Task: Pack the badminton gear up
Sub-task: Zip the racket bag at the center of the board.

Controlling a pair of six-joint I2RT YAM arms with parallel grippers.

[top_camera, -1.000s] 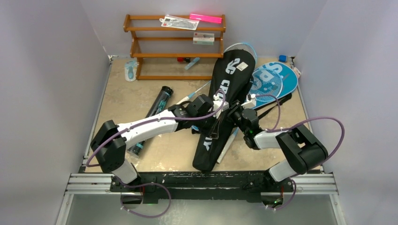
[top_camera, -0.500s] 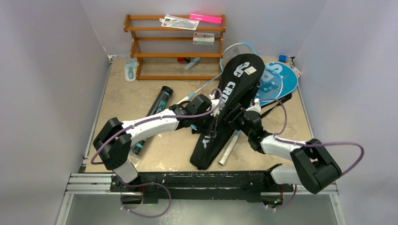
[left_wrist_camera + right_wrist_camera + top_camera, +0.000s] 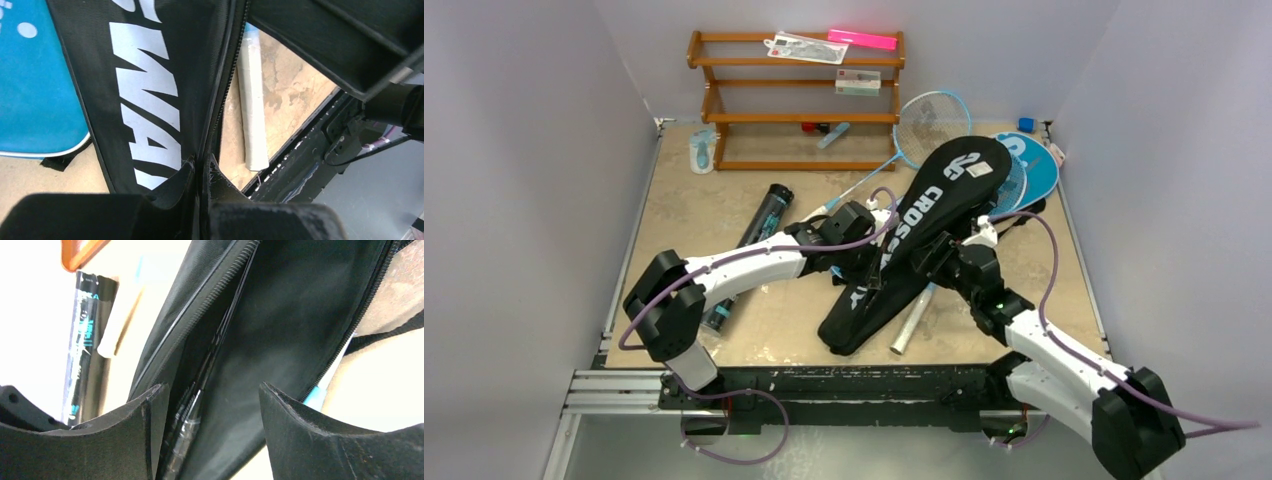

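The black CROSSWAY racket cover [image 3: 929, 225] lies diagonally across the middle of the frame. The left gripper [image 3: 201, 175], pressed together, pinches its zip edge, while the right gripper [image 3: 210, 390] hangs spread over the open seam. That thin fabric pinch could slip, and the mouth would then sag shut against the white racket handle [image 3: 910, 322] near its lower end.

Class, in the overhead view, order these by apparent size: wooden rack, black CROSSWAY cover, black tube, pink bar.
Wooden rack and black CROSSWAY cover: too alike to rank (cover longer, rack broader).
Then black tube.
Smallest: pink bar.
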